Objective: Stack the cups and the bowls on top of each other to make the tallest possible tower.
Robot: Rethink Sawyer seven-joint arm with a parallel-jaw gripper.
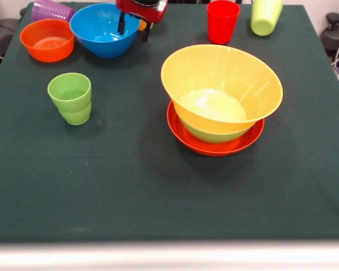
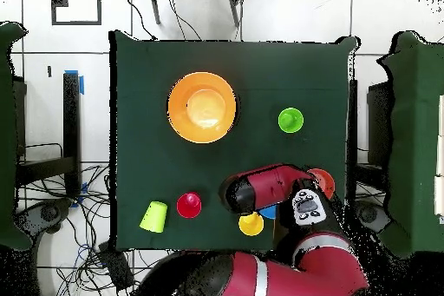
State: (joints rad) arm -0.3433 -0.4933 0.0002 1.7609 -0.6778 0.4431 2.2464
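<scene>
The tower stands right of centre: the large orange-yellow bowl (image 1: 221, 84) sits in the green bowl (image 1: 217, 135), which sits in the wide red-orange bowl (image 1: 183, 135). From overhead only the orange-yellow bowl (image 2: 201, 106) shows. My gripper (image 1: 133, 28) is open at the far edge, over the right rim of the blue bowl (image 1: 104, 29). A bit of the yellow cup (image 1: 142, 25) shows just behind the fingers; it also shows overhead (image 2: 251, 223). The small orange bowl (image 1: 47, 39) and the tipped purple cup (image 1: 51, 10) are far left. One light green cup (image 1: 71, 97) stands at the left.
The red cup (image 1: 222, 21) stands at the far edge, with the other light green cup (image 1: 265, 16) lying tipped to its right. Overhead, my arm (image 2: 269, 184) covers the blue bowl and most of the small orange bowl (image 2: 323, 178).
</scene>
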